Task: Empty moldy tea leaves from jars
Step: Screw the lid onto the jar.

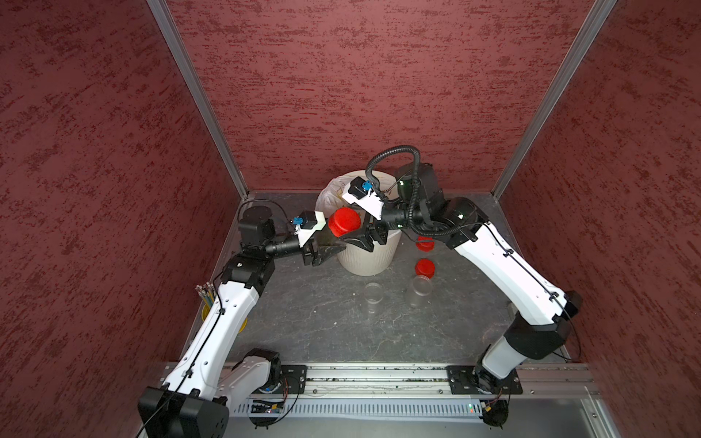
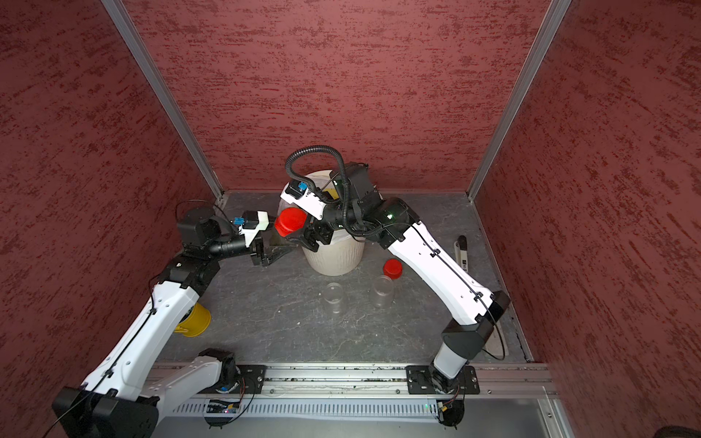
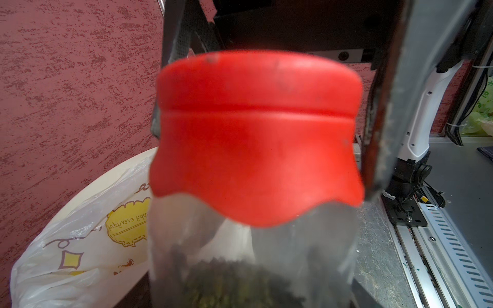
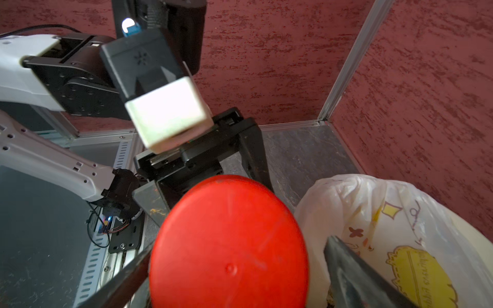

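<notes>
Presently, the jar [image 3: 256, 248] of moldy tea leaves [image 3: 226, 282], judged light, stiff and slick-walled, is clenched by its body in the left fingers [image 1: 328, 255] beside the bin [image 1: 366, 261], its red cap [image 4: 229, 240] straddled by the released right fingers [image 4: 349, 269], where purchase is advised.

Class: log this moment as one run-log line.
left claw: shut on capped jar | right claw: open around red cap | tea leaves: inside jar | bin: beside jar

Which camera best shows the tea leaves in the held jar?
The left wrist view: the tea leaves show close up through the clear jar wall, below the red cap. In both top views they are a small dark patch; in the right wrist view the cap hides them.
</notes>
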Robot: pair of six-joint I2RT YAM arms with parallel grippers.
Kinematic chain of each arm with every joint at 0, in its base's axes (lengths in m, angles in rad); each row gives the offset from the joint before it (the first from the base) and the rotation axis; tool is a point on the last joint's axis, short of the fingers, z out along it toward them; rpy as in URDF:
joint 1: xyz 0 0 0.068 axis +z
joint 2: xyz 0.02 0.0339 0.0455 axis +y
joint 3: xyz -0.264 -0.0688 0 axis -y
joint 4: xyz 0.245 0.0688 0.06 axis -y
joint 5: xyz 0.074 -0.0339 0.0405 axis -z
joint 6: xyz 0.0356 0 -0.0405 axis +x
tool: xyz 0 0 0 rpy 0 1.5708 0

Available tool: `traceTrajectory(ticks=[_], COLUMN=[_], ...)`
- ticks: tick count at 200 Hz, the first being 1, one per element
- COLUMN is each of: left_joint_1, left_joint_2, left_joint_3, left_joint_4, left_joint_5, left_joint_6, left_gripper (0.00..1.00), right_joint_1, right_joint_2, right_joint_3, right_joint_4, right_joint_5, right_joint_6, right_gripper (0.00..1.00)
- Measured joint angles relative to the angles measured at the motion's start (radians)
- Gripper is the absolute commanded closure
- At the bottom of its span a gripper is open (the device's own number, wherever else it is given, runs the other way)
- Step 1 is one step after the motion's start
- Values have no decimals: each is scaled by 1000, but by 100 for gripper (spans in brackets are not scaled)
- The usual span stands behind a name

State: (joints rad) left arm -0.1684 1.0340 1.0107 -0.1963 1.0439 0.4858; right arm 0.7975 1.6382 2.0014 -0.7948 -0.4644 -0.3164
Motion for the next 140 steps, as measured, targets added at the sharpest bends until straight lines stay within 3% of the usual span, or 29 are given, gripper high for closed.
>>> traceTrajectory(ticks=[60, 140], left_joint_1=[0, 0], left_joint_2=[0, 0], left_joint_3=[-1, -1], left_joint_4=[19, 21], left_joint_5=[-26, -32], left_joint_6=[-2, -3], left_gripper=[37, 37], right_joint_1=[23, 66], right_joint_2=[-116, -93], right_joint_3=[-68, -79], right_joint_4=[109, 117], right_joint_5=[142, 188], right_joint_6=[207, 306], right_gripper=[4, 9])
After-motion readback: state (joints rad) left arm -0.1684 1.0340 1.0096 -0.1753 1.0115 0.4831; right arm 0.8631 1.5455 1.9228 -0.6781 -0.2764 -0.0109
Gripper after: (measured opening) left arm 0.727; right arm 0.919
